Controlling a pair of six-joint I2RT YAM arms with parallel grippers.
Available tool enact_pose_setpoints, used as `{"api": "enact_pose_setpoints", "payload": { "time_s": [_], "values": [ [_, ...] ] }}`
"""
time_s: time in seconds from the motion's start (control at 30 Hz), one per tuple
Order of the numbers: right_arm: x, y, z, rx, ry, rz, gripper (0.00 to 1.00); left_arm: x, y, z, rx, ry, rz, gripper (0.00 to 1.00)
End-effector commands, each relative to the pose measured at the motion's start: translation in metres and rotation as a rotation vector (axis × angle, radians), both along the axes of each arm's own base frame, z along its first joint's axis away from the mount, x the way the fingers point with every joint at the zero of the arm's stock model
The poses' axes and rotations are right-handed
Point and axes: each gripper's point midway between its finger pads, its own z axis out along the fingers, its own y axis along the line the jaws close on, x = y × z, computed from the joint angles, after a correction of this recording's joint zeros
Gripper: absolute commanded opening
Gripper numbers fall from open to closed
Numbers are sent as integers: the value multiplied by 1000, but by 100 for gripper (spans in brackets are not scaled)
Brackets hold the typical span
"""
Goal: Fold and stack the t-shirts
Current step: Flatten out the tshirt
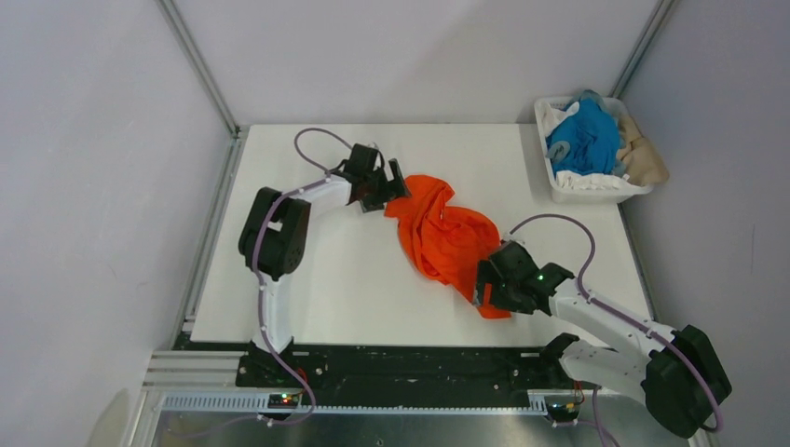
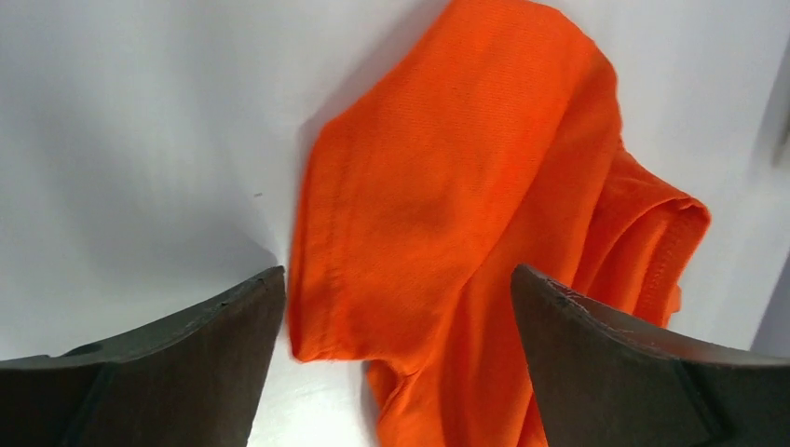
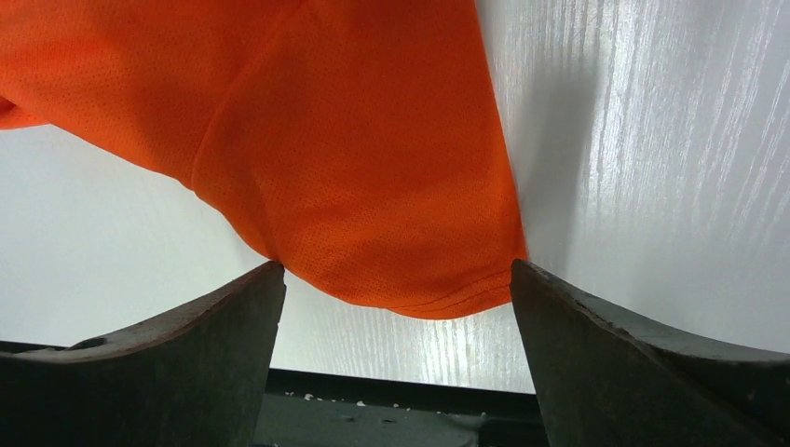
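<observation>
A crumpled bright orange t-shirt (image 1: 445, 237) lies on the white table (image 1: 307, 270) in the middle. My left gripper (image 1: 396, 191) is open at the shirt's far left corner; in the left wrist view the orange cloth (image 2: 438, 214) lies between and beyond the spread fingers (image 2: 196, 345). My right gripper (image 1: 484, 296) is open at the shirt's near right end; in the right wrist view the hemmed orange edge (image 3: 373, 186) lies between the spread fingers (image 3: 615, 354). Blue (image 1: 585, 140), white (image 1: 596, 182) and beige (image 1: 643, 154) shirts are bunched in the basket.
A white plastic basket (image 1: 551, 189) stands at the table's far right corner. The table's near edge and a black rail (image 3: 391, 410) show just below the right fingers. Grey walls and metal frame posts (image 1: 200, 70) enclose the table.
</observation>
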Motion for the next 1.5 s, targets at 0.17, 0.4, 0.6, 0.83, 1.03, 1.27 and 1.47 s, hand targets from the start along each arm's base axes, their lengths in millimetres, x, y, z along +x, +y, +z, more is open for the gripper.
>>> {"api": "enact_pose_setpoints", "payload": {
  "time_s": [0.17, 0.4, 0.6, 0.83, 1.03, 1.27, 1.47],
  "values": [
    [8, 3, 5, 12, -47, -18, 95, -12, -50, -18, -66, 73, -98, 59],
    [8, -2, -7, -29, -20, -25, 94, -18, -34, -9, -6, 27, -92, 0],
    [11, 11, -16, -29, -2, 25, 83, -28, 20, 30, 166, -124, 30, 0],
    [40, 2, 1, -172, -99, -21, 2, -46, 58, 68, 244, -236, 102, 0],
    [85, -18, 92, -246, -365, -130, 0, -54, 91, 151, 258, -440, 220, 0],
    [105, -10, 226, -50, -690, -137, 0, -101, 126, 282, 151, -751, 299, 0],
    [78, 0, 352, 249, -971, -33, 0, -186, 166, 401, -24, -1067, 343, 0]
  ]
}}
